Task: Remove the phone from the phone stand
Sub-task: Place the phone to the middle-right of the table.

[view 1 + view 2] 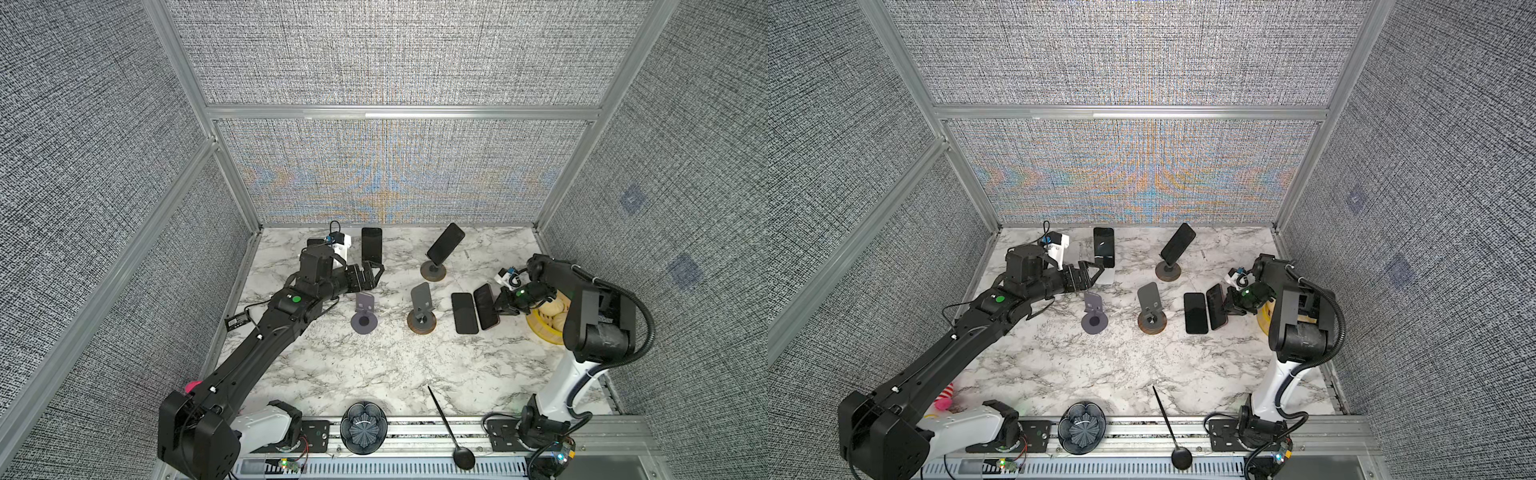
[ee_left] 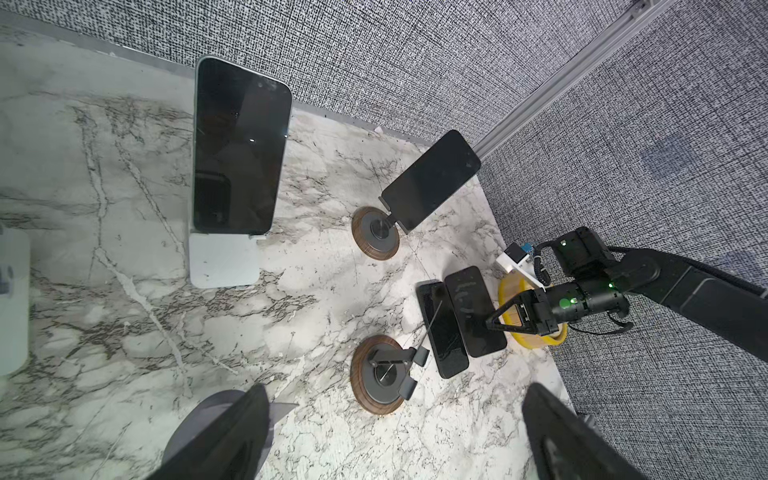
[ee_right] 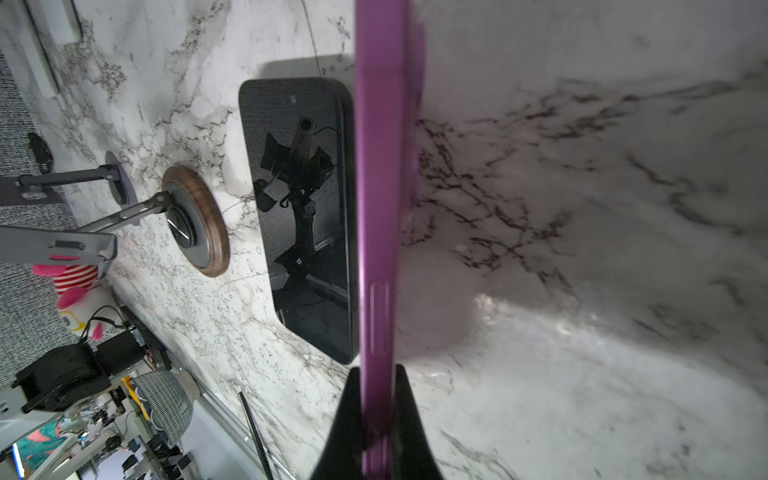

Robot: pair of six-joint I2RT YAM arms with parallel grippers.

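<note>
A dark phone [image 1: 371, 245] leans upright on a white stand [image 1: 1105, 276] at the back left. My left gripper [image 1: 372, 275] is open just in front of its lower end, with nothing between its fingers [image 2: 232, 436]. A second phone [image 1: 445, 243] sits tilted on a wood-based round stand [image 1: 433, 272] at the back middle. My right gripper [image 1: 496, 309] is shut on the edge of a purple-edged phone [image 3: 380, 166]. That phone is tipped up beside another phone lying flat [image 1: 464, 312] on the marble.
Two stands without phones are mid-table: a grey-purple stand [image 1: 364, 316] and a wood-based stand [image 1: 422, 313]. A yellow basket of buns [image 1: 544, 324] sits under the right arm. A black bowl [image 1: 363, 428] and a black spoon [image 1: 451, 428] lie at the front rail.
</note>
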